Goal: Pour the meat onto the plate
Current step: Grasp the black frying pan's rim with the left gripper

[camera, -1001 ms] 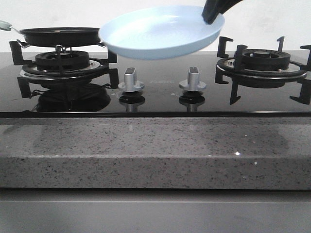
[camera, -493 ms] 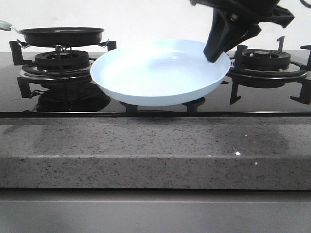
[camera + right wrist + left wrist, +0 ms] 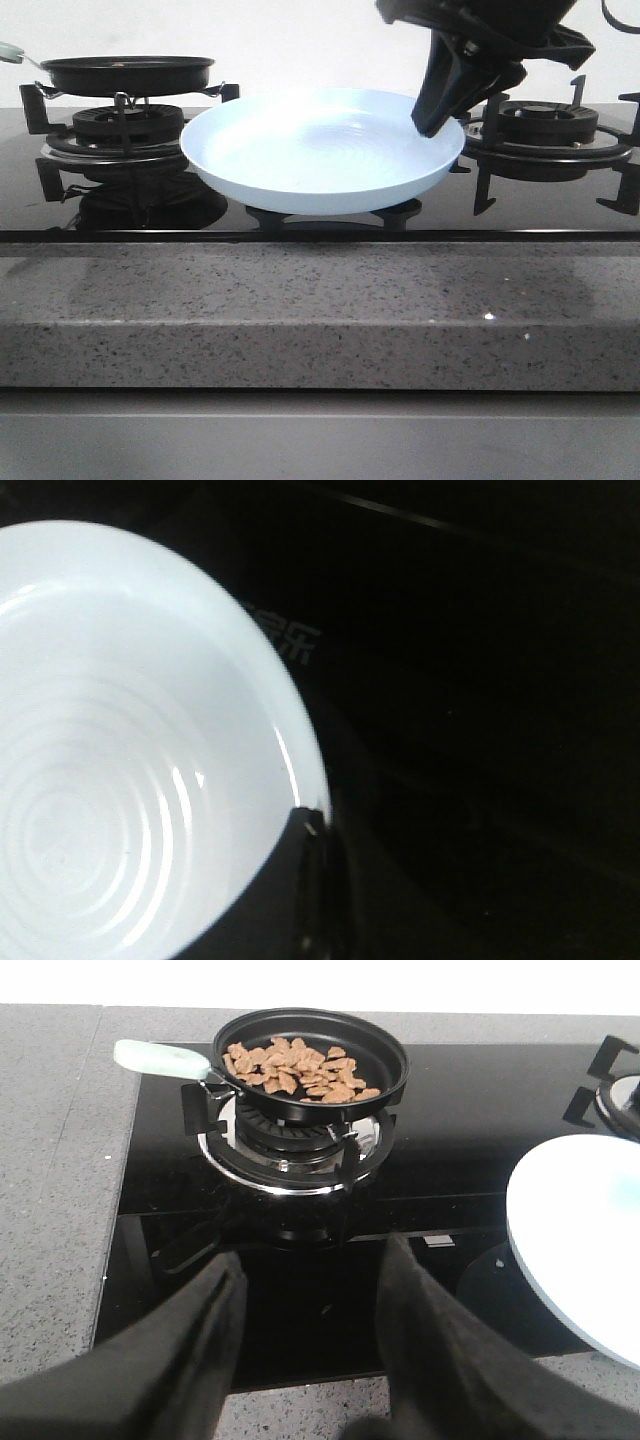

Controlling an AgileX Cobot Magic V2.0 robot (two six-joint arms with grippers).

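Note:
My right gripper [image 3: 432, 118] is shut on the right rim of the pale blue-white plate [image 3: 315, 150] and holds it low over the front middle of the black glass hob; the plate also shows in the right wrist view [image 3: 120, 750] and the left wrist view [image 3: 580, 1240]. The plate holds nothing. The meat [image 3: 297, 1070] is a heap of orange-brown pieces in the black frying pan [image 3: 385, 1055] [image 3: 125, 75], which sits on the left burner. My left gripper [image 3: 310, 1290] is open and empty, near the hob's front edge, short of the pan.
The pan has a pale green handle [image 3: 160, 1057] pointing left. The right burner grate [image 3: 545, 135] stands behind the right arm. A speckled grey counter [image 3: 320, 310] runs along the front. The two hob knobs are hidden behind the plate.
The right gripper has brought the plate down and forward from above the hob, then shifted it slightly left. The pan has not moved.

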